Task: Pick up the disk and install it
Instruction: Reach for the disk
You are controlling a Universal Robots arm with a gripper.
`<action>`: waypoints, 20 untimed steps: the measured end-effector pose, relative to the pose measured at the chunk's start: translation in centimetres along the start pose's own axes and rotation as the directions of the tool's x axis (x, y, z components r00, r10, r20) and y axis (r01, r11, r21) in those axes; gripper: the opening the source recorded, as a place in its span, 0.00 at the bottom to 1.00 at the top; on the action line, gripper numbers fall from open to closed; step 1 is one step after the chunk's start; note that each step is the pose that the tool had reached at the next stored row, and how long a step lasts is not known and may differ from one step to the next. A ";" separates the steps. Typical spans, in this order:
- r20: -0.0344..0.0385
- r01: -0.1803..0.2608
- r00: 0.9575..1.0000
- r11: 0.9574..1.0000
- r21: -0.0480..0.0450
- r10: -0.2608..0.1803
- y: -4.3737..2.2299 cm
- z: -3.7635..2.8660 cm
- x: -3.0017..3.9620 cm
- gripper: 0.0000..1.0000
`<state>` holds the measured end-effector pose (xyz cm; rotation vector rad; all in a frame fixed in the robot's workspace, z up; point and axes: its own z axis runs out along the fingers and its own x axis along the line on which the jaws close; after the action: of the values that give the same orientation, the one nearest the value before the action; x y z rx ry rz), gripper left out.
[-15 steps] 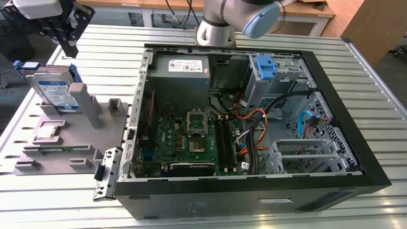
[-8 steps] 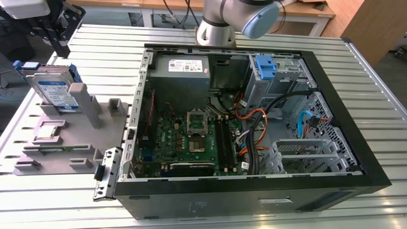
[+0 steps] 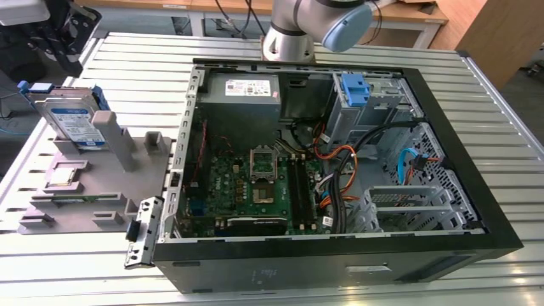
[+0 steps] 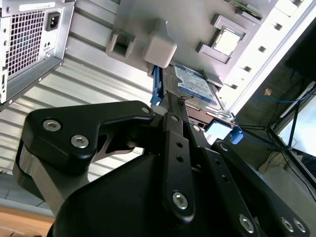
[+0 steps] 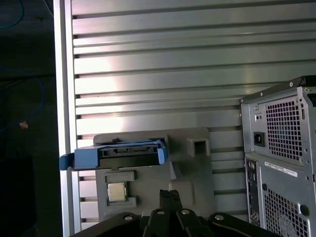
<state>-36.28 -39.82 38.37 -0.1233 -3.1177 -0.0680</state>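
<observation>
The gripper [image 5: 170, 195], pressed together and empty, is hovering apart from the disk [image 5: 118, 152], which is standing on edge in the grey holder [image 5: 192, 170] ahead. Grasping it well is likely requiring a spread gripper, centred squarely across it.

Bright, even light, glare on table [image 5: 128, 66]

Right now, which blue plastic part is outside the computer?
The one framing the disk, upright in the grey stand at the exterior view's left; the other blue part sits inside the case.
</observation>
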 end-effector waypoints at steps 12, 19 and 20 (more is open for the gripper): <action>0.000 -0.001 1.000 1.000 0.002 0.001 -0.09 0.46 1.52 0.11; 0.000 -0.001 1.000 1.000 0.003 0.001 -0.10 0.50 1.55 0.11; 0.000 -0.001 1.000 1.000 0.003 0.001 -0.10 0.57 1.55 0.11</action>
<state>-37.84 -39.77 37.84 -0.1245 -3.1181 -0.0641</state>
